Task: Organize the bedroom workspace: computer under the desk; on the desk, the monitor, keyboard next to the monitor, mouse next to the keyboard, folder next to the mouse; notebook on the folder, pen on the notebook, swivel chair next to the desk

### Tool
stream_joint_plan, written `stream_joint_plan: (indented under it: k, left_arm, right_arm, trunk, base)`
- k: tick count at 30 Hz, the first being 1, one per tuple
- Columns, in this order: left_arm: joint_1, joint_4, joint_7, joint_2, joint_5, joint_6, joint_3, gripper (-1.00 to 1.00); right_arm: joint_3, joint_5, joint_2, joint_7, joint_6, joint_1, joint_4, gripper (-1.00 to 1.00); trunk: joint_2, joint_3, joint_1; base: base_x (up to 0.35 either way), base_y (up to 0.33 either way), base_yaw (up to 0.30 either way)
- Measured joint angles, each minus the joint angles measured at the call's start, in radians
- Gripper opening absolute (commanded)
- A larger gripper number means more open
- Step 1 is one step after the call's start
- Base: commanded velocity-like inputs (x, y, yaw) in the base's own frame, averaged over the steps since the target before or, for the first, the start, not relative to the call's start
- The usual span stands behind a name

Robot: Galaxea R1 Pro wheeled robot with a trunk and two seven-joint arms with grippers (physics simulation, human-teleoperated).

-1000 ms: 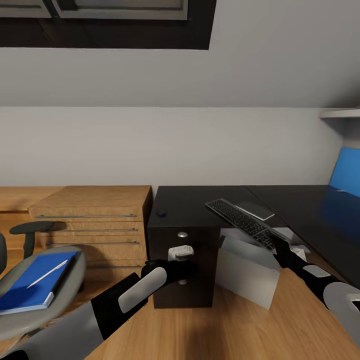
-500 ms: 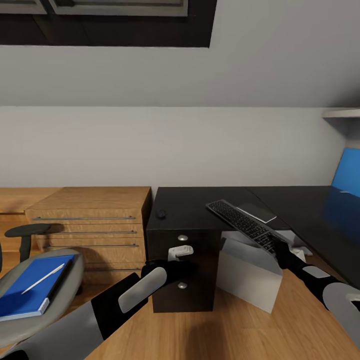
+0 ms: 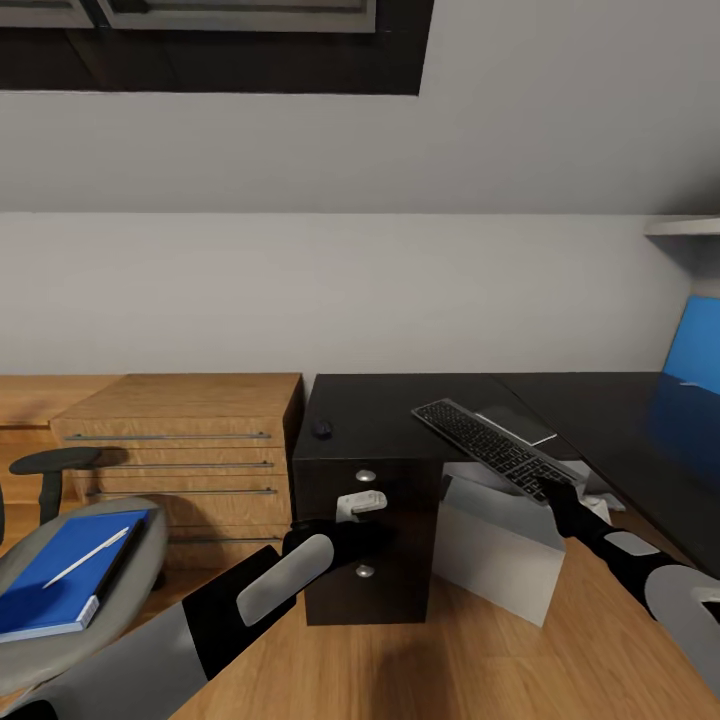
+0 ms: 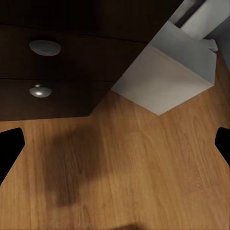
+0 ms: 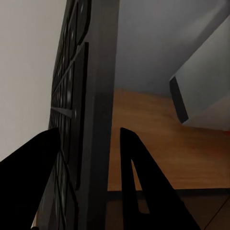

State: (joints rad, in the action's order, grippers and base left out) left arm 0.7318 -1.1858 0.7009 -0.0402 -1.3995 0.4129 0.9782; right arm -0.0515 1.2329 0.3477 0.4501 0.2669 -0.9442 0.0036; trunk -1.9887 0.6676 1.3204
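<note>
My right gripper (image 3: 553, 492) is shut on the near end of the keyboard (image 3: 490, 445). The right wrist view shows the keyboard (image 5: 88, 120) edge-on between the dark fingers (image 5: 136, 177). It slants over the black desk (image 3: 390, 405), and I cannot tell whether its far end touches the top. The mouse (image 3: 322, 427) sits near the desk's left corner. The white computer (image 3: 495, 548) stands under the desk. At lower left the swivel chair (image 3: 130, 600) carries the blue folder (image 3: 55, 575), with the pen (image 3: 92, 556) on it and the dark notebook (image 3: 127, 558) along one edge. My left gripper (image 3: 370, 528) is open by the drawers. The monitor is out of view.
A light wooden drawer chest (image 3: 185, 440) stands left of the desk. The drawer unit's silver knobs (image 4: 44, 47) are close to my left gripper, above the plank floor (image 4: 124, 167). A blue back panel (image 3: 695, 345) rises at far right. A flat grey patch (image 3: 512, 422) shows on the desk behind the keyboard.
The camera shifted a little at first, sliding the chair and chest left in the picture. The keyboard stays in my right gripper, hardly moved. The left arm is still.
</note>
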Motion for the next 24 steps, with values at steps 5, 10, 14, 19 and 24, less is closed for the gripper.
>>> stream_joint_plan:
  k: [5,10,14,19,24]
  left_arm:
    - [0.0,0.001,0.0,0.0,0.0,0.0,0.0,1.0]
    - [0.0,0.002,0.001,0.0,0.0,0.0,0.0,1.0]
    - [0.0,0.003,0.0,0.001,0.0,0.0,0.0,1.0]
    - [0.0,0.003,0.001,0.001,0.001,0.0,0.022,1.0]
    - [0.0,0.003,0.002,0.001,0.003,0.0,0.036,1.0]
  right_arm:
    - [0.0,-0.006,-0.004,0.006,-0.003,0.0,0.0,-1.0]
    - [0.006,-0.047,-0.004,0.038,-0.004,0.0,0.0,-1.0]
    - [0.012,-0.059,-0.005,0.052,-0.006,0.0,0.0,-1.0]
    - [0.012,-0.069,-0.008,0.07,-0.005,0.0,0.0,-1.0]
    - [0.016,-0.094,-0.034,0.088,-0.006,0.0,-0.004,-1.0]
  trunk:
    - [0.0,0.0,0.0]
    - [0.0,0.0,0.0]
    - [0.0,0.0,0.0]
    - [0.0,0.0,0.0]
    - [0.0,0.0,0.0]
  base:
    - [0.0,0.0,0.0]
    - [0.0,0.0,0.0]
    - [0.0,0.0,0.0]
    - [0.0,0.0,0.0]
    - [0.0,0.0,0.0]
